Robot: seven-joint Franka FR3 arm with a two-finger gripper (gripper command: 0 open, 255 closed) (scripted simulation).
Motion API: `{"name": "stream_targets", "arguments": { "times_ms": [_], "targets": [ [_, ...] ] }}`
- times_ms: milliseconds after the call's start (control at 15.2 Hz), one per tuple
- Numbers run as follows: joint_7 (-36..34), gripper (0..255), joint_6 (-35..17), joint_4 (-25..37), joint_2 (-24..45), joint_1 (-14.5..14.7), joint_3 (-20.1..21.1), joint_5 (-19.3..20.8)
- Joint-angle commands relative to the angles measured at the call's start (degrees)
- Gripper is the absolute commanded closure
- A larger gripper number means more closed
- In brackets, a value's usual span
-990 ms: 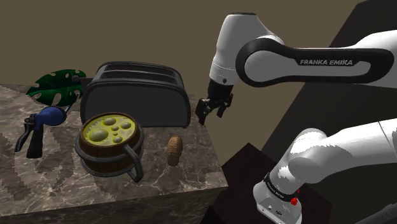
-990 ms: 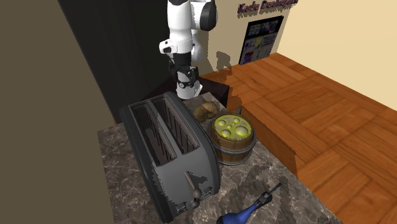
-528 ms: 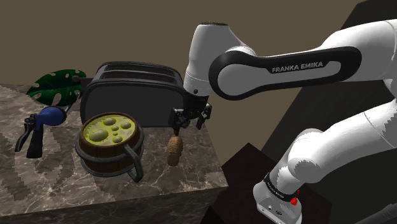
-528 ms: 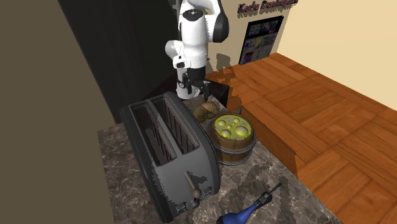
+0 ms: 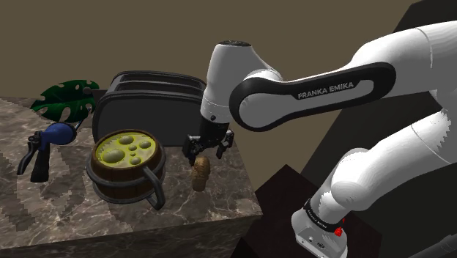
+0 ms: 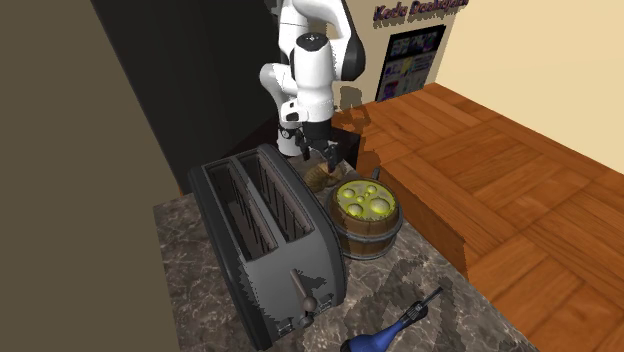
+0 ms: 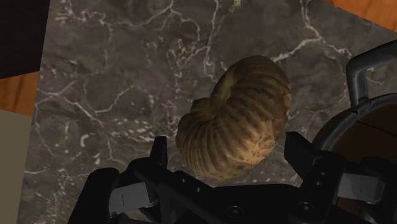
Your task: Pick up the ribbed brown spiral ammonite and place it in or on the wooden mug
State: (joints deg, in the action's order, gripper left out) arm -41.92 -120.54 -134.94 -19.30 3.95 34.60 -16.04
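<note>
The ribbed brown spiral ammonite (image 5: 201, 174) (image 6: 317, 179) (image 7: 236, 119) stands on edge on the dark marble counter (image 5: 73, 205), between the toaster and the counter's end. My gripper (image 5: 207, 149) (image 6: 322, 160) (image 7: 228, 151) hangs open just above it. In the wrist view its two fingertips (image 7: 159, 151) stand apart on either side of the shell without touching it. The wooden mug (image 5: 117, 188) (image 6: 370, 236) (image 7: 372, 130) is a barrel-shaped tankard with dark bands and a handle, full of yellow-green bubbly liquid. It stands right beside the ammonite.
A dark two-slot toaster (image 5: 157, 110) (image 6: 270, 240) stands close behind the mug and shell. A blue spray nozzle (image 5: 51, 139) (image 6: 385, 335) and a green leaf (image 5: 66, 99) lie farther along the counter. The counter edge drops off just past the ammonite to a wooden floor (image 6: 500, 180).
The arm has swung from beyond the counter's end toward the mug and lowered, bringing the open gripper down over the ammonite. The other objects have not moved.
</note>
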Motion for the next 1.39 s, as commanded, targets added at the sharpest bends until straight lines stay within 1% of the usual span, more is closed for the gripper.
{"name": "stream_targets", "arguments": {
  "times_ms": [0,528,594,1188,1320],
  "targets": [
    [-0.2,0,-1.1,-1.1,1.0,-0.1,0.5,0.3],
    [-0.2,0,-1.1,-1.1,1.0,-0.1,0.4,0.3],
    [-0.2,255,-1.1,-1.1,1.1,-0.1,0.4,0.3],
    [-0.2,255,-1.1,-1.1,1.0,-0.1,0.4,0.3],
    [-0.1,255,0.6,-0.1,0.3,-0.1,0.1,0.2]
  ]
}}
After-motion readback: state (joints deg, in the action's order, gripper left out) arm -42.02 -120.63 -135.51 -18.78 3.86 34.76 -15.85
